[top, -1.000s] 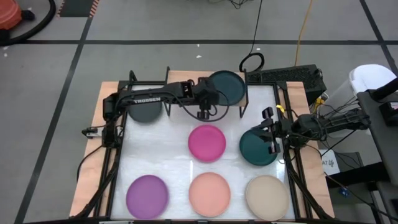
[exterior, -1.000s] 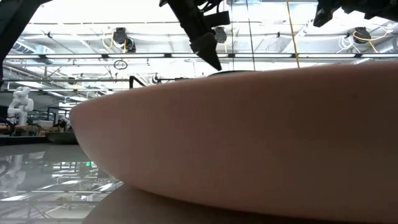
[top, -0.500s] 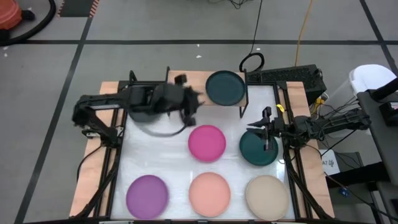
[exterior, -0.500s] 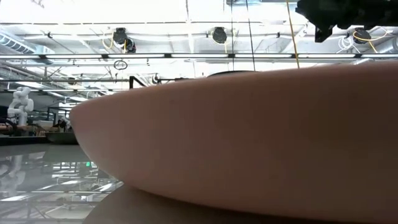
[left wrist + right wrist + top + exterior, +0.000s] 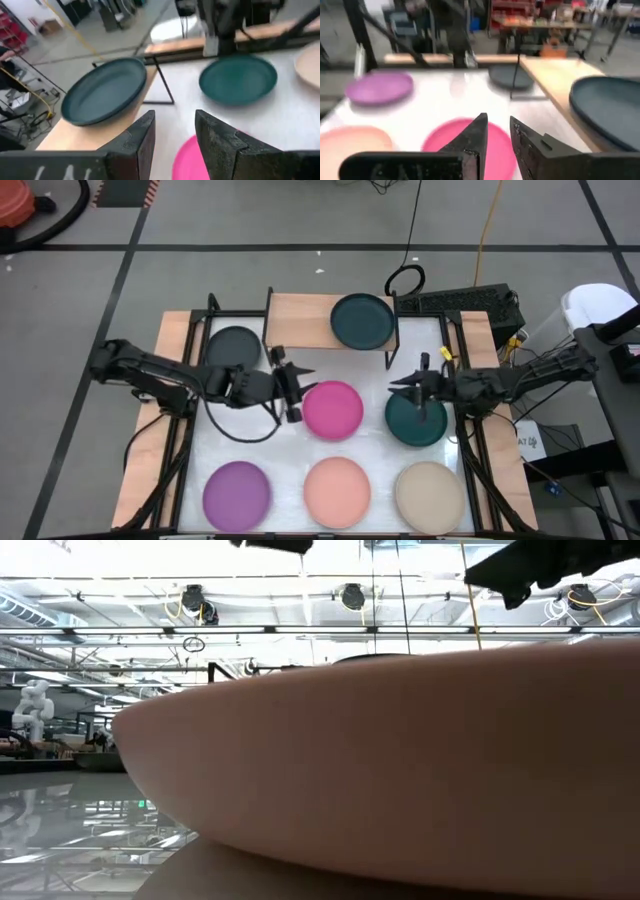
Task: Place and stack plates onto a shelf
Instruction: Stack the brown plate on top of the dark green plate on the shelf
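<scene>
A dark teal plate (image 5: 363,321) lies flat on the right half of the light-wood shelf (image 5: 300,320). On the table lie a charcoal plate (image 5: 233,345), a magenta plate (image 5: 333,408), a second teal plate (image 5: 415,425), and purple (image 5: 237,490), salmon (image 5: 337,488) and beige (image 5: 430,495) plates. My left gripper (image 5: 297,388) is open, just left of the magenta plate's rim. In the left wrist view it (image 5: 175,135) looks over the magenta plate (image 5: 192,160). My right gripper (image 5: 408,385) hovers over the far left rim of the teal plate on the table. It (image 5: 498,137) is open by a narrow gap.
The shelf's left half is bare wood. Its thin black legs (image 5: 392,350) stand near the right gripper. Black arm frames run along both table sides. In the low view the salmon plate (image 5: 400,770) fills the picture, with only arm parts at the top.
My left gripper has pulled away from the teal plate on the shelf. It has swung toward the table's left and near side and now hovers high beside the magenta plate. The teal plate has stayed on the shelf. My right gripper has crept left over the teal plate on the table.
</scene>
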